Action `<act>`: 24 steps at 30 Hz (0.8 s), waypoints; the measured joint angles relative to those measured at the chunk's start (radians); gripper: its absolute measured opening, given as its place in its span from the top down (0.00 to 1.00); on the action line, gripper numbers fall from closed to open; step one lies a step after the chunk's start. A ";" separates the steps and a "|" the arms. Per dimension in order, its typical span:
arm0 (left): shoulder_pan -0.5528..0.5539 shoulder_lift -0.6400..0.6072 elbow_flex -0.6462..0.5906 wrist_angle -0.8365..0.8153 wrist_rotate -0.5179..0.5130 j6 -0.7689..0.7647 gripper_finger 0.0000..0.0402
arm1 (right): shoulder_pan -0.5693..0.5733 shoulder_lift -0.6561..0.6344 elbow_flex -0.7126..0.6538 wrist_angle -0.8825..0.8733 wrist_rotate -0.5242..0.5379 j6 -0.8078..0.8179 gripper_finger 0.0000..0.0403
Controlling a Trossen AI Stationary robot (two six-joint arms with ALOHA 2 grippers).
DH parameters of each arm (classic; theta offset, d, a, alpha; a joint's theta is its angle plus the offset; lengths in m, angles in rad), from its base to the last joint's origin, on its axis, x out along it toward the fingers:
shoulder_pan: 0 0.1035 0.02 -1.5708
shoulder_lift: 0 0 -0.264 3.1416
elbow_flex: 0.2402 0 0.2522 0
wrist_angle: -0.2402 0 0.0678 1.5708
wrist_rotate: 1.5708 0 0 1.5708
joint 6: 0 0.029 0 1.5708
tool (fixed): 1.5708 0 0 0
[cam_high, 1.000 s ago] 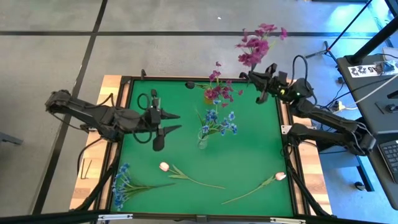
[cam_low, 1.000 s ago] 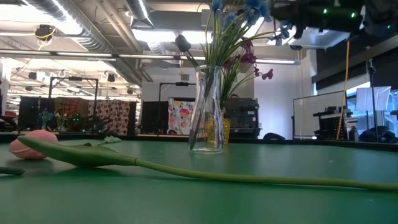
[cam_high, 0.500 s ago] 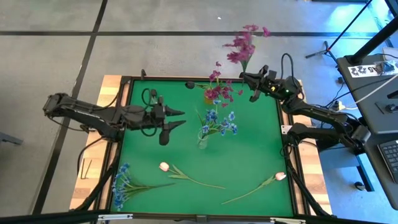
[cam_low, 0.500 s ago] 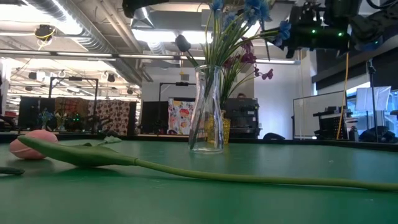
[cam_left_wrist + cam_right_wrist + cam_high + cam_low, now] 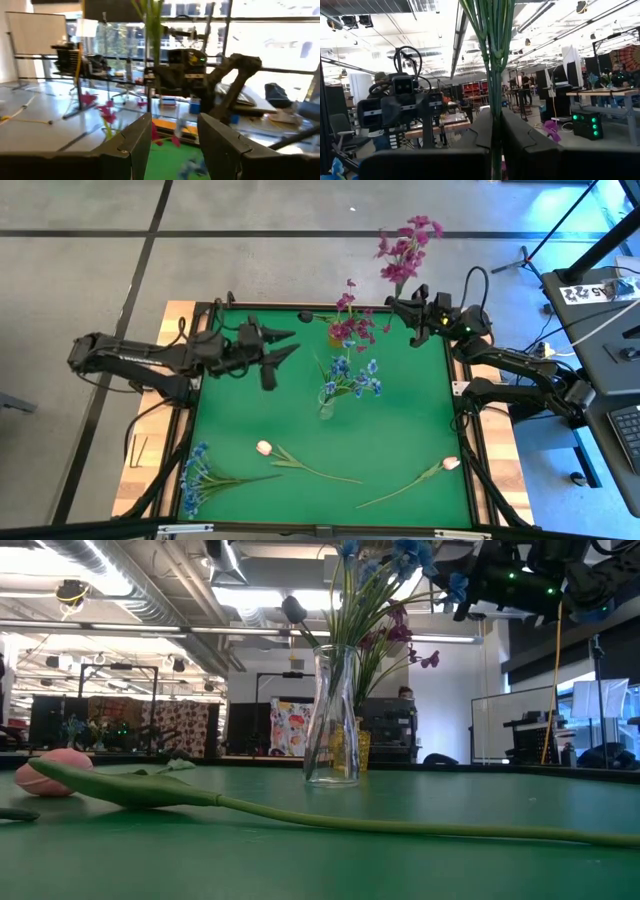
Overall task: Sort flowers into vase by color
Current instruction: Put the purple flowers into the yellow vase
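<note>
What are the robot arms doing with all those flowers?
They're sorting flowers into vases by color. The right gripper is shut on a magenta spray, held up near the table's far edge. The left gripper is open and empty. A blue spray and two tulips lie on the green table.

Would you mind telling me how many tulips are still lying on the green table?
2. One tulip lies near the front, left of centre; the other tulip lies toward the front right corner. Neither gripper is near them, and none seems hidden.
</note>
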 joint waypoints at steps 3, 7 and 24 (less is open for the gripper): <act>0.045 0.015 0.020 -0.005 0.016 0.000 0.61 | 0.008 0.000 0.000 0.001 0.001 0.005 0.95; 0.118 0.059 0.063 -0.004 0.124 -0.033 0.61 | 0.056 0.001 0.015 0.000 0.027 0.003 0.95; 0.212 0.350 0.400 -0.023 0.332 -0.060 0.61 | 0.287 0.190 0.266 -0.105 0.037 -0.056 0.95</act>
